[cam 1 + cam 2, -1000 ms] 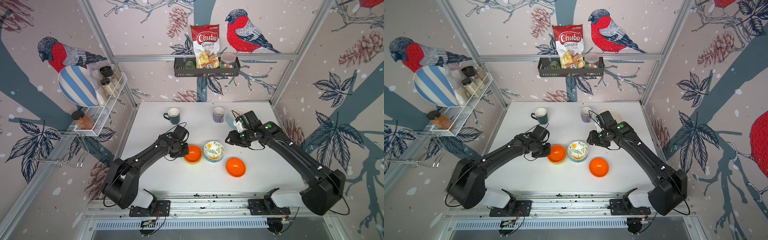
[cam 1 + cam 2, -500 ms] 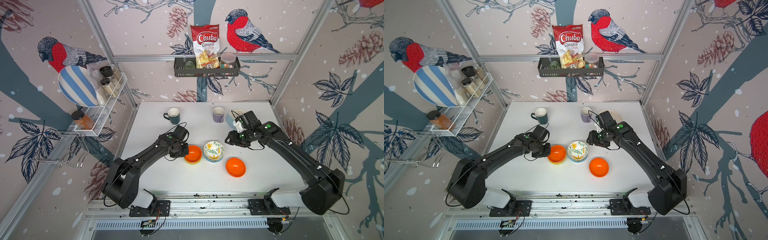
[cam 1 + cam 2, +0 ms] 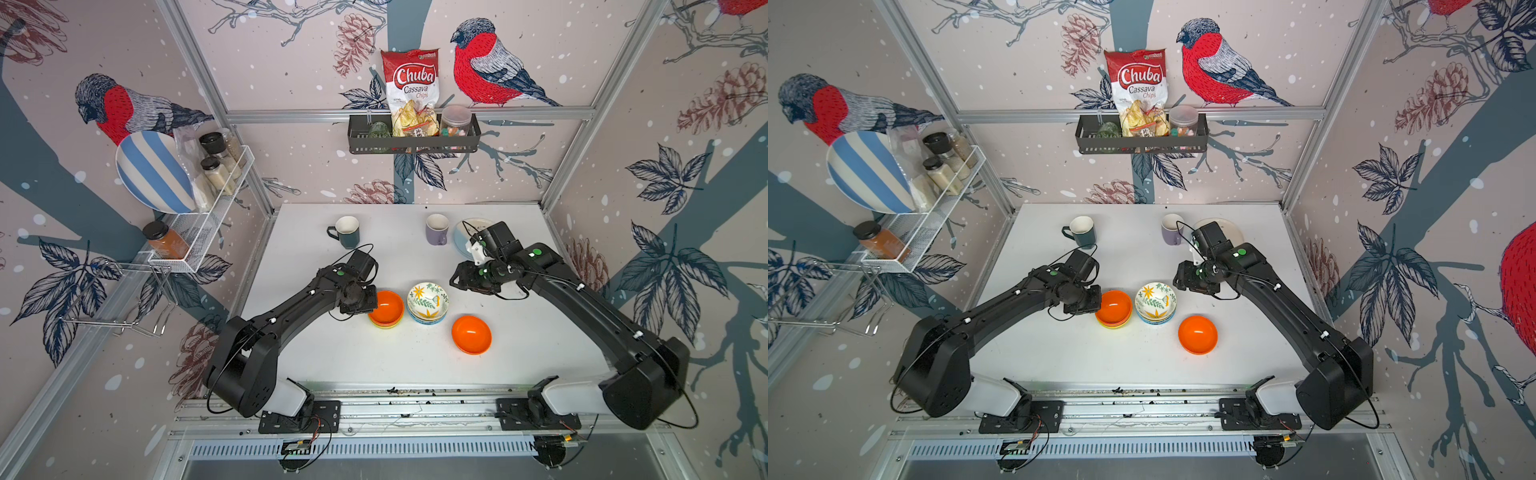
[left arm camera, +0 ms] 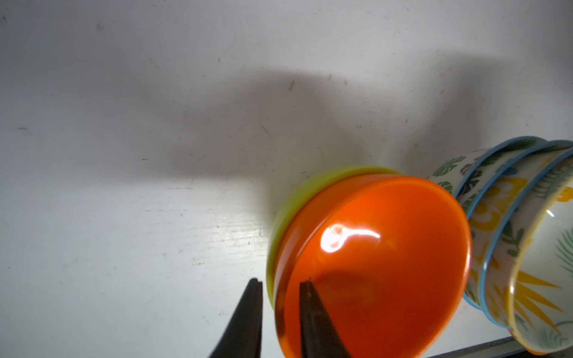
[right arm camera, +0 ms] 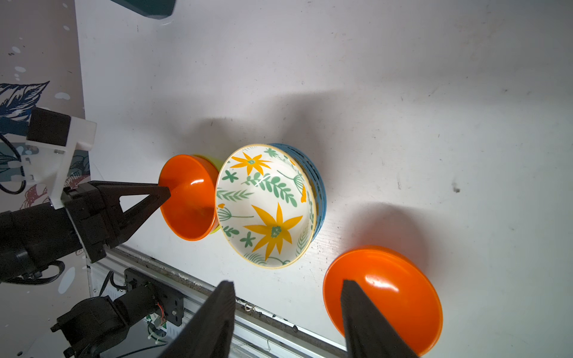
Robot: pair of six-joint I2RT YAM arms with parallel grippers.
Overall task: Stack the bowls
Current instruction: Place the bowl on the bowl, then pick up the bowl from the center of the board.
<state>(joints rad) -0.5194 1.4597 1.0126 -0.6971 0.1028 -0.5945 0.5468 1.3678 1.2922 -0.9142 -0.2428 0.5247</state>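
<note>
My left gripper (image 4: 280,280) sits at the left edge of the nested orange bowl (image 3: 386,307). In the left wrist view one finger is outside the wall and the other inside, so the rim runs between them. The gap is narrow, and a sliver of table (image 3: 374,361) shows between the outer finger and the bowl, so the fingers are not pinching it. That bowl sits inside the green bowl (image 4: 291,198), and the pair stands near the middle of the table, just beside the patterned stack (image 3: 428,299).

My right gripper (image 5: 287,282) hangs above the table on the far side of that stack with its fingers spread wide and nothing between them. In its wrist view one finger crosses in front of the loose orange bowl (image 3: 471,334), but the top views show the gripper well apart from it.

Counting: two orange bowls, one green, and four in the patterned stack. The left wrist view shows three blue rims plus the yellow-rimmed flowered one on top — seven in all. There are also two mugs at the back, a dark mug (image 3: 347,232) and a lilac mug (image 3: 437,229), and one plate (image 3: 461,241) partly hidden under my right arm.

Every bowl stands mouth up. They are round, so none has a long axis — the loose one sits alone, towards the front of the table.
</note>
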